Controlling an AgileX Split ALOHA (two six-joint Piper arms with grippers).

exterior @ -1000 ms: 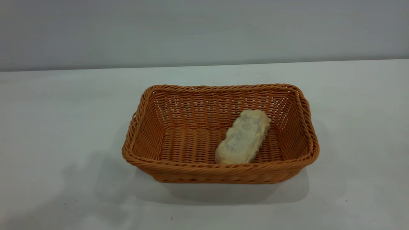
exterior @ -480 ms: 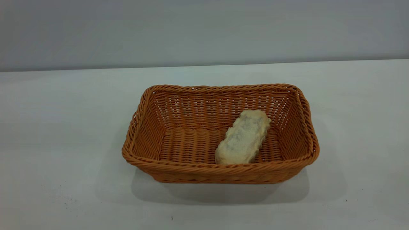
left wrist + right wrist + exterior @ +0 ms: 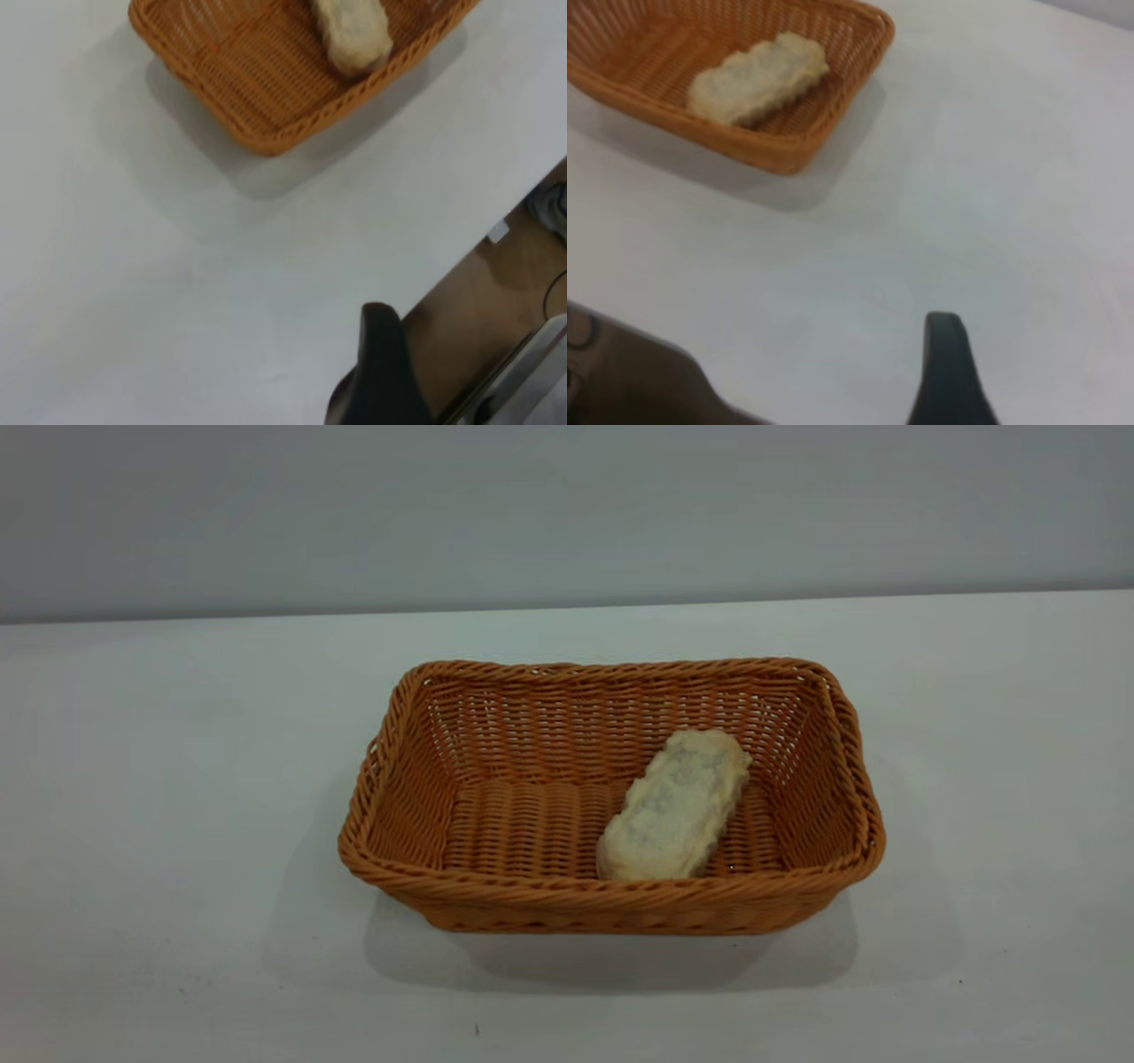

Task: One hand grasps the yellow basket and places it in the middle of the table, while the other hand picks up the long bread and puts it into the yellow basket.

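Observation:
The yellow basket stands in the middle of the white table. The long bread lies inside it on the right half of the floor, pale speckled underside up, one end against the near wall. Neither gripper shows in the exterior view. In the left wrist view the left gripper is a dark shape near the table's edge, well away from the basket and the bread. In the right wrist view the right gripper hangs above bare table, far from the basket and the bread.
The table's edge runs close to the left gripper, with brown floor and a metal frame beyond it. In the right wrist view a dark area lies past the table's edge. A grey wall stands behind the table.
A faint shadow on the table at the front left has faded away. The basket and the bread have not moved.

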